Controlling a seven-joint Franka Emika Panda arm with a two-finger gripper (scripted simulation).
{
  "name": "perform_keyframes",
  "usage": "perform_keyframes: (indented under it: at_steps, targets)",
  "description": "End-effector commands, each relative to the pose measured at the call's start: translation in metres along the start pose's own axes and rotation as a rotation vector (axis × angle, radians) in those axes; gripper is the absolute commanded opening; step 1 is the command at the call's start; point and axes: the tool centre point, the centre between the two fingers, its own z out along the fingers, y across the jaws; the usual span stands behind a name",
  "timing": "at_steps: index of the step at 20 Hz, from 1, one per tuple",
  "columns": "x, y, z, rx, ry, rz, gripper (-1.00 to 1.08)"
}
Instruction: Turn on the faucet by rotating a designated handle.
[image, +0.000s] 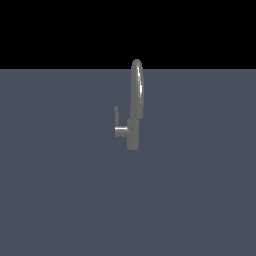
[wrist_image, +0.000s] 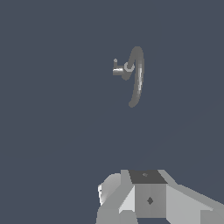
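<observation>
Grey metallic faucet with arched spout is seen upright; its thin lever handle is beside it. Finger state cannot be told.

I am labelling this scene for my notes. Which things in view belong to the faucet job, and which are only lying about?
Belong to the job:
- faucet, with its arched spout
- handle, the thin lever on the side stub

Only there:
- flat grey surface under the faucet
- nothing else lies about; the gripper's fingers are not shown
</observation>
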Motion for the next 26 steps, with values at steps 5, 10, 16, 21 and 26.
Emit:
perform_keyframes:
  at_steps: [5, 10, 16, 21, 26]
  targets:
    - [-0.001, -0.006, -0.016, -0.004, 0.052, 0.057, -1.00]
    - [-0.002, -0.017, -0.038, -0.013, 0.124, 0.136, -1.00]
    - [-0.003, -0.039, -0.070, -0.033, 0.240, 0.267, -1.00]
    - [-0.002, -0.065, -0.091, -0.058, 0.340, 0.383, -1.00]
    - [0.005, -0.094, -0.103, -0.090, 0.430, 0.492, -1.00]
